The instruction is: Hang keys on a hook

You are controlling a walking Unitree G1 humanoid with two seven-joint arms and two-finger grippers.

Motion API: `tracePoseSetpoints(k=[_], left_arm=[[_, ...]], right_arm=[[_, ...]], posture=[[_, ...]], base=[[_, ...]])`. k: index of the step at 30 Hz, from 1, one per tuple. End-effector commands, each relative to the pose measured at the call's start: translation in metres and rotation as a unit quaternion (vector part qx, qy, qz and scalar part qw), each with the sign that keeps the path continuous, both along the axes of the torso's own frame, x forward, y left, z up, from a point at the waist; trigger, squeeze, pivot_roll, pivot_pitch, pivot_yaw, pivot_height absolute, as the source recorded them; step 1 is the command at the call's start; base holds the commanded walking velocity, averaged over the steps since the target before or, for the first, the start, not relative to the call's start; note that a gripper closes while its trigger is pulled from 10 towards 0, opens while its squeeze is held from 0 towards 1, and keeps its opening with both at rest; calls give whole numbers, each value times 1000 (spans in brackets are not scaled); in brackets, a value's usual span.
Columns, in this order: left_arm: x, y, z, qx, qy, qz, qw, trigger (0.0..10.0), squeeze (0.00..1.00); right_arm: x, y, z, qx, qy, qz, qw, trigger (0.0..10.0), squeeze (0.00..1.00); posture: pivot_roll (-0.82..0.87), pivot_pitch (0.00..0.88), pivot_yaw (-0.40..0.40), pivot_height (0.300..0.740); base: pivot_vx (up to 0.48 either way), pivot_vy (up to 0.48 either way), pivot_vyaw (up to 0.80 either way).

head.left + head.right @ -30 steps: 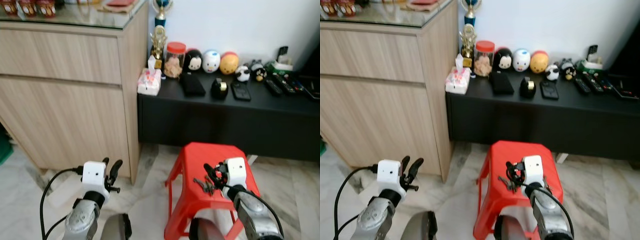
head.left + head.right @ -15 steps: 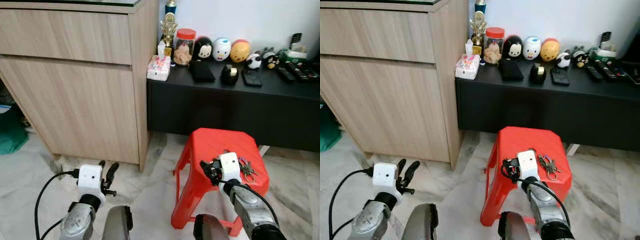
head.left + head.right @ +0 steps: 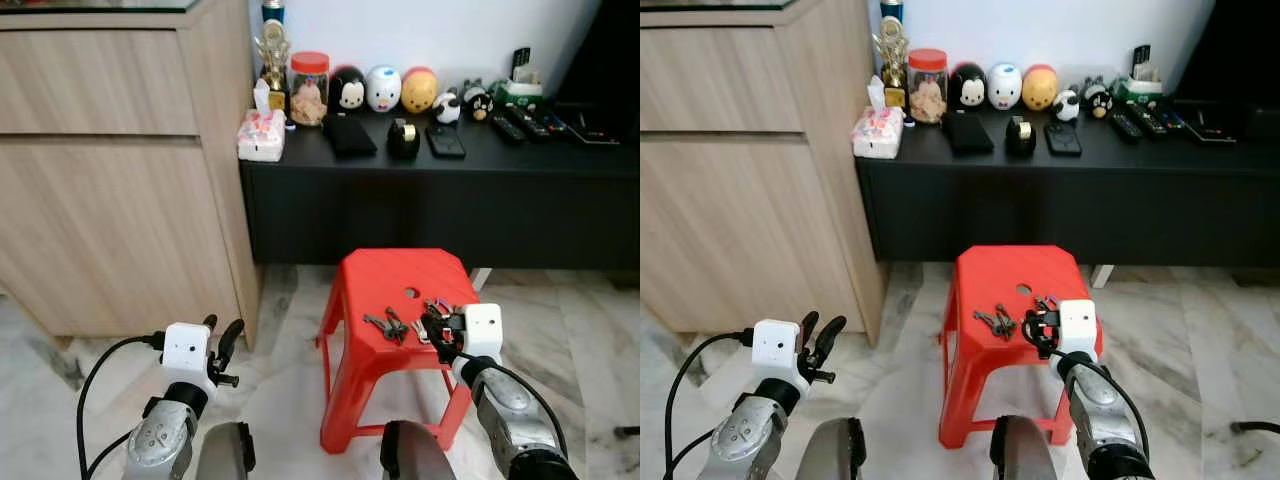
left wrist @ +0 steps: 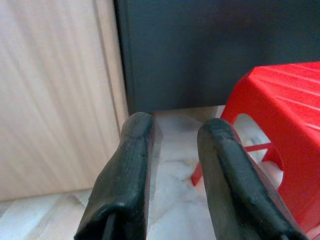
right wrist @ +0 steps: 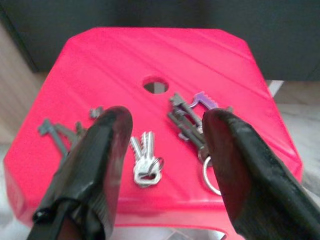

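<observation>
- On top of the red plastic stool, which stands on the marbled floor before the low black desk, lie three lots of metal keys.
- Seen from the head, the right tool hangs just above the stool's near right part, its black fingers hiding part of the keys beneath.
- Its wrist camera shows more: the two fingers stand well apart and hold nothing. Between them lies a small pair of silver keys on a ring; beside the other finger is a darker bunch with a purple tag and a large ring, partly covered by that finger.
- A third grey bunch lies nearer the stool's left side, small and hard to make out.
- Low on the left, the left tool hovers over the floor beside the light wooden cabinet, fingers slightly apart, empty.
- Along the desk sit a tissue pack, a red-lidded jar and round toy figures.
</observation>
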State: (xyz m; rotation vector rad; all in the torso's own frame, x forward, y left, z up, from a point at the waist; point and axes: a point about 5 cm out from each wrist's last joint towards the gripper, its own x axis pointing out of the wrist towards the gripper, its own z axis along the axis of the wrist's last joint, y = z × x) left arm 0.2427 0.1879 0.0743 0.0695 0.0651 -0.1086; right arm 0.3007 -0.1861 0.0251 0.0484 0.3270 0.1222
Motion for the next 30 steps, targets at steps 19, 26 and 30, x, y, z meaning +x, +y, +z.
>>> tracePoseSetpoints(k=[19, 26, 30], left_arm=[[2, -3, 1, 1, -3, 0, 1000, 10000, 0], [1, -4, 1, 4, -4, -5, 1000, 10000, 0], [2, -4, 1, 2, -5, -2, 1000, 10000, 0]], right_arm=[[3, 8, 9, -26, -30, 74, 996, 10000, 0], [4, 8, 9, -25, -30, 76, 996, 10000, 0], [4, 8, 9, -21, -31, 76, 996, 10000, 0]], posture=[[77, 0, -81, 559], [78, 0, -82, 559], [79, 0, -86, 559]], base=[[213, 0, 0], [36, 0, 0], [307, 0, 0]])
